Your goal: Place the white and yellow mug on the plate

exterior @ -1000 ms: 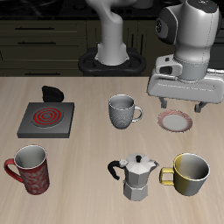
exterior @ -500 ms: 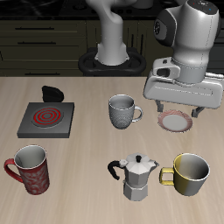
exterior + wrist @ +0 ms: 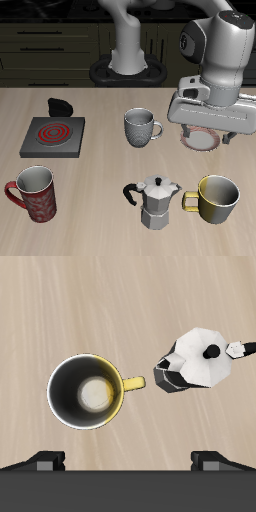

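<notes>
The white and yellow mug (image 3: 217,198) stands upright near the table's front edge, beside a moka pot, with its handle toward the pot. In the wrist view the mug (image 3: 88,391) shows from above, empty, with dark grey inner walls and a pale bottom. The plate (image 3: 200,140) lies farther back, white with a pinkish rim, partly hidden behind my gripper. My gripper (image 3: 208,132) hangs open and empty in the air over the plate, well above and behind the mug. Its fingertips (image 3: 47,461) show in the wrist view, wide apart.
A silver moka pot (image 3: 155,200) stands beside the yellow mug and also shows in the wrist view (image 3: 200,359). A grey-white patterned mug (image 3: 140,127) stands mid-table. A red patterned mug (image 3: 35,192) is at the front, a square burner (image 3: 53,133) and a black object (image 3: 60,107) farther back.
My gripper has come lower and a little toward the table's front, still open. Nothing on the table has moved.
</notes>
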Robot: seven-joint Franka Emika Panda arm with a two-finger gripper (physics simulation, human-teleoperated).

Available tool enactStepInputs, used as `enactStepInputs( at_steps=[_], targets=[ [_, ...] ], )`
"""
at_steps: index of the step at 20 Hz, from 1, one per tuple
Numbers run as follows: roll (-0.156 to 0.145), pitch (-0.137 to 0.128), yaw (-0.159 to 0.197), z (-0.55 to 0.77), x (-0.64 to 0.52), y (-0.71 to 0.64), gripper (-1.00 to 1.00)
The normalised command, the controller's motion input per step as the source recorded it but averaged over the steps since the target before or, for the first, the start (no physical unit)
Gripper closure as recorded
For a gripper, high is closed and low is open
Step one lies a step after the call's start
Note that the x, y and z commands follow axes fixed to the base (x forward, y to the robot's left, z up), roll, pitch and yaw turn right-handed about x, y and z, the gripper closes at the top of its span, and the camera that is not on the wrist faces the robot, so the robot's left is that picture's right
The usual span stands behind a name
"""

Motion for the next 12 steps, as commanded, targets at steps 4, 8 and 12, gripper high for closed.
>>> enactStepInputs(
  at_steps=[4, 8, 12],
  targets=[
    [0.016, -0.015, -0.019, -0.24, 0.05, 0.05, -1.00],
    [0.000, -0.015, -0.047, -0.10, 0.04, -0.02, -1.00],
    [-0.009, 0.017, -0.031, -0.17, 0.06, -0.07, -1.00]
  ],
)
